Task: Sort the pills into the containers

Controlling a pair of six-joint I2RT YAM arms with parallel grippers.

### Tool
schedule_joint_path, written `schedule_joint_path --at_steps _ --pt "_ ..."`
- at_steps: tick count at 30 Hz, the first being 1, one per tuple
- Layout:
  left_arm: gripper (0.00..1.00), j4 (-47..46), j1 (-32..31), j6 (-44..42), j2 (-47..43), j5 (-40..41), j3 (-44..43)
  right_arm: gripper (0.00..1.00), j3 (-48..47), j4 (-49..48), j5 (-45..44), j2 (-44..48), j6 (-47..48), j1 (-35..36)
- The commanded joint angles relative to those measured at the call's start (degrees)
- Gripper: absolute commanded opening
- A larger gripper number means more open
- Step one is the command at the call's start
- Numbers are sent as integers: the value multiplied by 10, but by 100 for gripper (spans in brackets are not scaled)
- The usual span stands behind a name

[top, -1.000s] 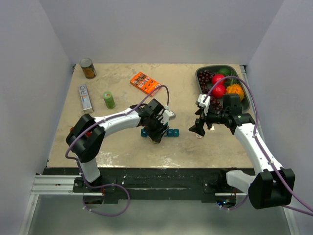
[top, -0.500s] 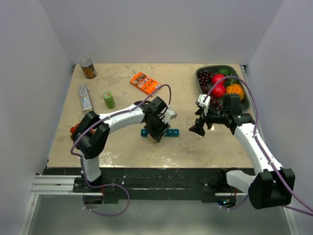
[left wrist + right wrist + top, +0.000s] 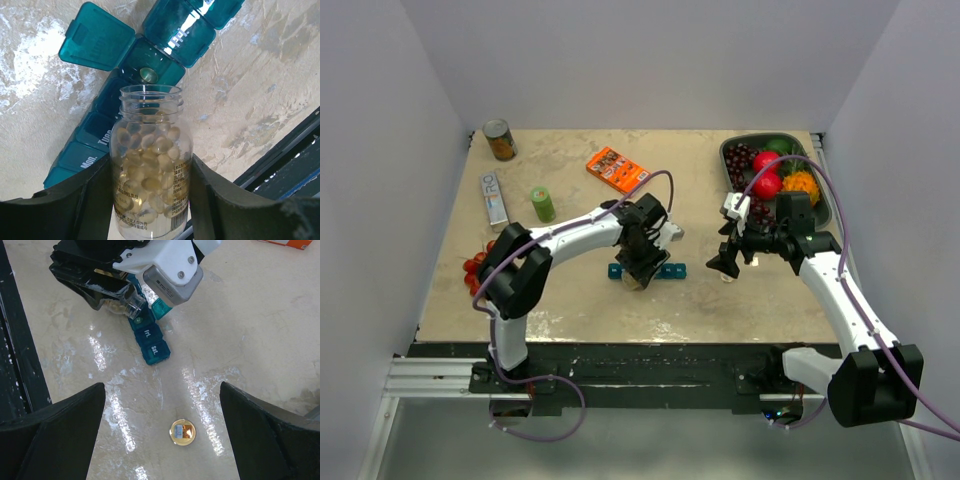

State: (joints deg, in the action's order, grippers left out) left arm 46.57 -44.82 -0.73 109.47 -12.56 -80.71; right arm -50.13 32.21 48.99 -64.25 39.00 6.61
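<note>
My left gripper (image 3: 150, 200) is shut on a clear uncapped bottle (image 3: 150, 170) full of pale yellow pills, its mouth tipped over the containers (image 3: 170, 30), a teal organizer lying on the table. One compartment (image 3: 161, 71) stands open with its lid (image 3: 97, 37) flipped back, and a single pill (image 3: 148, 74) lies inside. From above, the left gripper (image 3: 638, 268) hangs over the organizer (image 3: 672, 270). My right gripper (image 3: 725, 265) is open to the right of it. In its wrist view the right gripper (image 3: 162, 410) hovers over a gold bottle cap (image 3: 182, 433) on the table.
A grey tray (image 3: 727, 150) of fruit sits at the back right, behind the right arm. An orange box (image 3: 617, 169), a green cylinder (image 3: 542, 204), a white box (image 3: 495, 197) and a can (image 3: 499, 139) stand at the back left. Red items (image 3: 475, 268) lie at the left edge.
The left arm's elbow has swung right, uncovering the red items at the left edge. Its gripper stays over the organizer with the bottle. The right arm has not moved.
</note>
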Motion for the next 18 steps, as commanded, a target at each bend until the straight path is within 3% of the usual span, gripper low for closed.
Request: schedule_joint_path --at_steps 1,18 --pt "0 35 -4 -5 14 10 -40 99 -14 1 12 2 6 -4" --pt "0 70 -4 -1 38 9 -80 99 -15 2 11 4 8 -4"
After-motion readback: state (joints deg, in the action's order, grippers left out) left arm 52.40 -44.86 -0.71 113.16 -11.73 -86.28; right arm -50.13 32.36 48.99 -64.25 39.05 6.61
